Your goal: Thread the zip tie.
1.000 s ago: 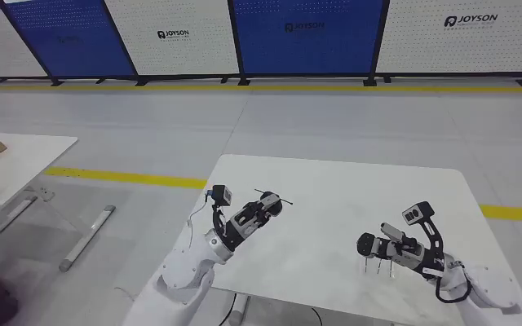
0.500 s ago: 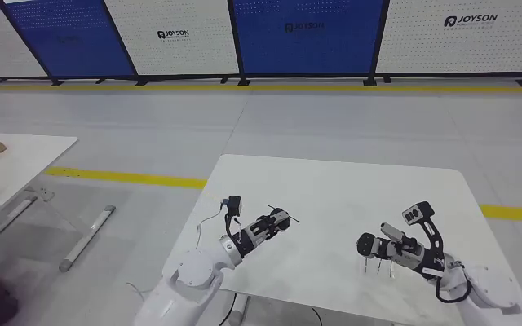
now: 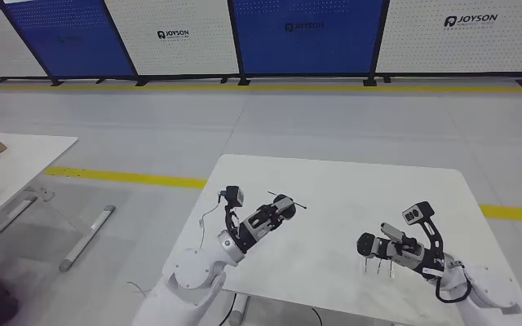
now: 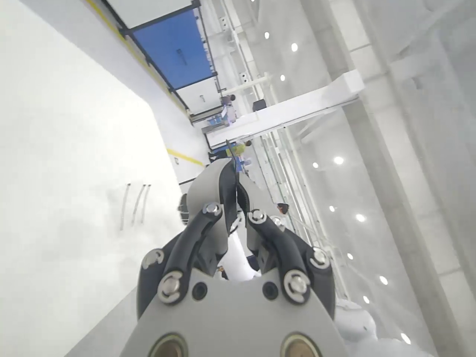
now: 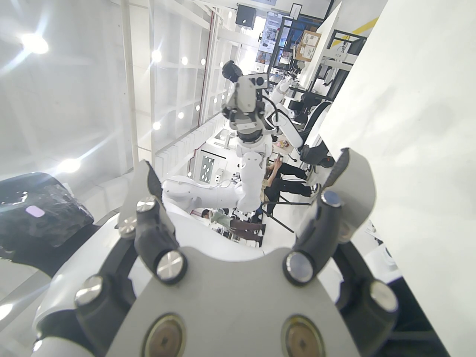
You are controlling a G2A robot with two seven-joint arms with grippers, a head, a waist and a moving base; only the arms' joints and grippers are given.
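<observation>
- My left tool [image 3: 284, 205], clamped on the thin black plastic zip tie [image 4: 230, 154], has edged toward my right tool [image 3: 363, 244].
- That one waits open and empty; I judge threading hasn't started.

The white worktop [image 3: 367, 187] is rectangular with rounded corners and stands on a grey floor [image 3: 326, 122]. Beyond its far edge, a row of partition panels closes off the area: a blue panel [image 3: 308, 37] at the centre, a white panel [image 3: 171, 37] beside it, and a second blue panel [image 3: 69, 37] further left. A yellow line [image 3: 245, 86] runs along the base of the panels. A second yellow line [image 3: 122, 177] crosses the floor and meets the worktop's left edge near its far-left corner. A second white table [image 3: 24, 159] stands well apart to the left. A grey tube [image 3: 86, 238] lies on the floor between the two. Round ceiling lights [image 4: 338, 160] are lit overhead.
</observation>
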